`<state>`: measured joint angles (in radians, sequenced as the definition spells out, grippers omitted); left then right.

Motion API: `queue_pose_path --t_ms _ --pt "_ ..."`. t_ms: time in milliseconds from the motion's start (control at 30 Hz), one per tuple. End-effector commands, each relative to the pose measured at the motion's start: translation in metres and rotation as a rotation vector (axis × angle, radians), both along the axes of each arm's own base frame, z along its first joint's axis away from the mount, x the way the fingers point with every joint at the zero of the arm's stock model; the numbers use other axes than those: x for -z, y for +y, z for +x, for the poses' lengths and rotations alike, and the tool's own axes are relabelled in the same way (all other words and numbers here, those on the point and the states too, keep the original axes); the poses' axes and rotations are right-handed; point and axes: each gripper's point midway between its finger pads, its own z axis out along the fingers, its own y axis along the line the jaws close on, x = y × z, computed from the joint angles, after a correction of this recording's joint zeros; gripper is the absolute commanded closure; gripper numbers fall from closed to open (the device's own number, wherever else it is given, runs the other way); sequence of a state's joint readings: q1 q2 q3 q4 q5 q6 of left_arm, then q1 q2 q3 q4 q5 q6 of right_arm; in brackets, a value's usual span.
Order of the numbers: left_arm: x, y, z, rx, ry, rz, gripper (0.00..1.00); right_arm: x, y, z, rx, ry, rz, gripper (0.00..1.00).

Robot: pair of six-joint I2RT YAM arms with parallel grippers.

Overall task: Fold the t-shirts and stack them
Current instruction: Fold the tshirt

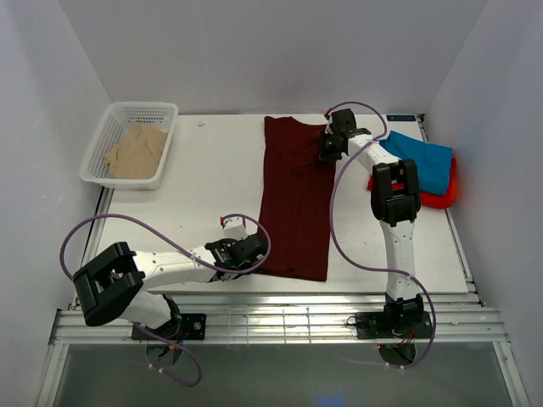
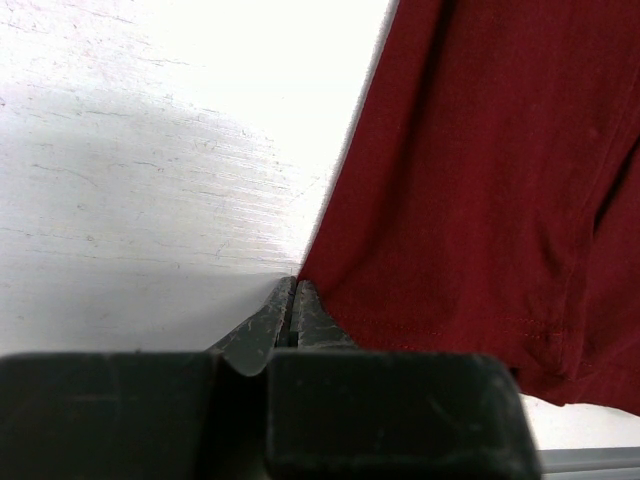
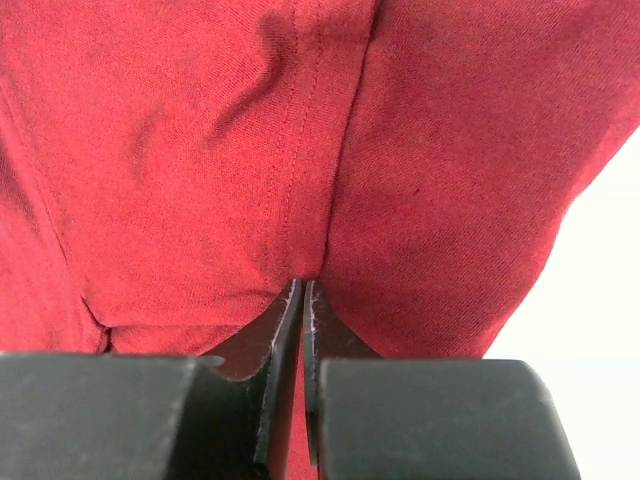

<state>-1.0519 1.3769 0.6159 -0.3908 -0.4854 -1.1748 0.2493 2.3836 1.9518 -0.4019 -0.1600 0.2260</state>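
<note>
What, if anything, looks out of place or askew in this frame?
Nothing spilled or damaged. The red-orange shirt under the teal-blue shirt seems to overhang the table at its right edge. The beige shirt lies crumpled in the basket. The left gripper and right gripper pinch the maroon shirt at its edges.

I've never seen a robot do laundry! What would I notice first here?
A long dark maroon t-shirt lies down the middle of the white table, the left jaws pinching its near left corner and the right jaws its far right edge. A beige t-shirt sits in a white basket far left; a teal-blue t-shirt lies on a red-orange t-shirt far right.
</note>
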Motion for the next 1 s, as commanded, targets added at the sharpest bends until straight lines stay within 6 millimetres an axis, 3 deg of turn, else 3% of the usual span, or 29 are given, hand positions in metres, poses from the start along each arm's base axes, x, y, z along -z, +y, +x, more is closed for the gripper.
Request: queue_pose_path --t_ms 0,300,400,633,967 --pt "0.003 0.010 -0.006 0.001 0.022 0.042 1.00 -0.008 -0.001 0.001 -0.004 -0.020 -0.015 0.92" --pt "0.003 0.010 -0.007 0.000 0.026 0.038 1.00 -0.061 -0.006 0.010 0.007 -0.115 -0.031 0.92" --pt "0.003 0.011 -0.007 -0.001 0.026 0.038 1.00 -0.068 -0.008 0.009 0.009 -0.123 -0.040 0.92" --pt "0.004 0.012 -0.008 -0.002 0.026 0.037 1.00 -0.072 -0.014 0.006 0.019 -0.130 -0.061 0.92" --pt "0.004 0.016 -0.010 -0.012 0.029 0.032 1.00 -0.064 -0.026 -0.001 0.049 -0.115 -0.117 0.92"
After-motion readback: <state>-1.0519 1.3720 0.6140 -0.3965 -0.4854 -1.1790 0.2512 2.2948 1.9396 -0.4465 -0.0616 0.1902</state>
